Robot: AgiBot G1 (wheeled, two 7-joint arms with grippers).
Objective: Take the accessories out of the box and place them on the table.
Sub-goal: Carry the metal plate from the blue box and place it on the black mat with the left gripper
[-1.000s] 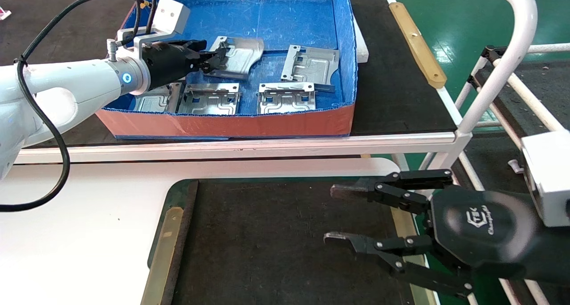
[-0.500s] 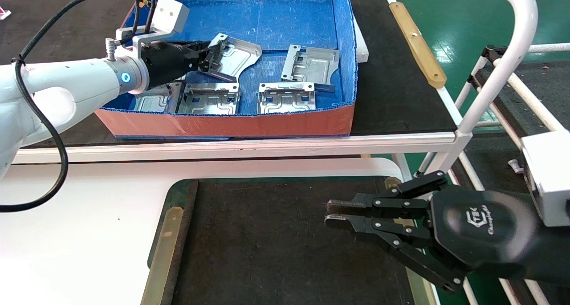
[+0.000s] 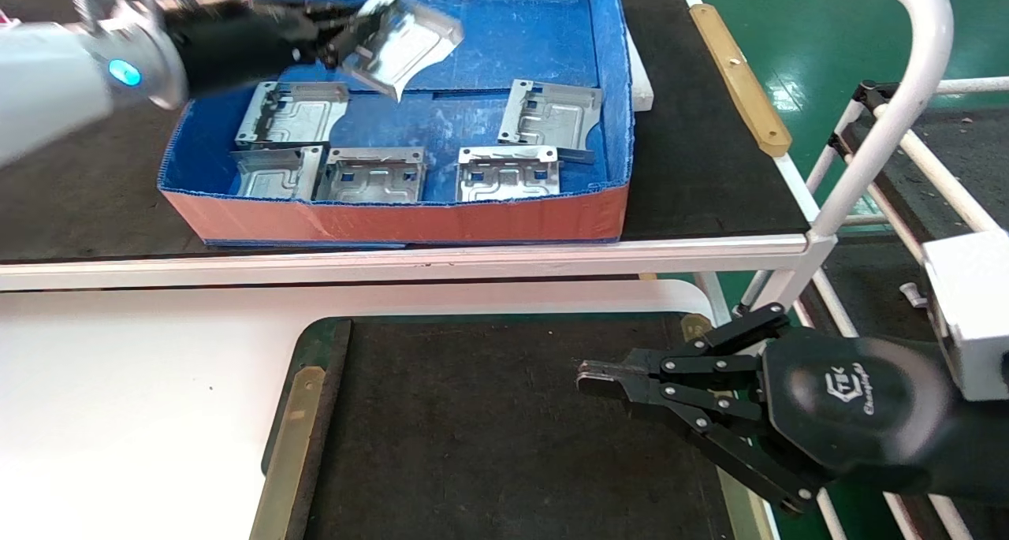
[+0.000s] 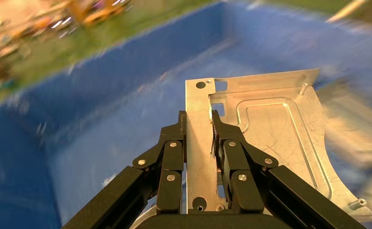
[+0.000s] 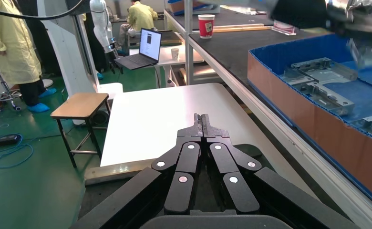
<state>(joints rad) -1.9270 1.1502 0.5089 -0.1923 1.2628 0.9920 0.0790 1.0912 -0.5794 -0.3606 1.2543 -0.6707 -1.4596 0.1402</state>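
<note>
The box (image 3: 394, 221), blue inside and orange-red outside, stands on the dark bench. Several silver accessory plates lie flat on its floor, among them ones at the front middle (image 3: 370, 176), front right (image 3: 508, 173) and right (image 3: 550, 118). My left gripper (image 3: 335, 31) is shut on the edge of one more plate (image 3: 406, 39) and holds it tilted in the air above the box's back left part. The left wrist view shows the jaws (image 4: 198, 119) clamped on that plate's edge strip (image 4: 270, 129). My right gripper (image 3: 587, 382) is shut and empty, low over the table's black mat (image 3: 473, 430).
The white table top (image 3: 142, 398) lies in front of the bench (image 3: 701, 146), whose white edge (image 3: 394, 260) runs between them. A white tube frame (image 3: 891, 114) rises at the right. Tan strips (image 3: 288, 453) edge the mat. The right wrist view (image 5: 202, 118) shows people and a stool (image 5: 79, 102) beyond the table.
My left gripper has lifted the plate off the box floor and moved it up and to the back left. My right gripper has closed from wide open to shut.
</note>
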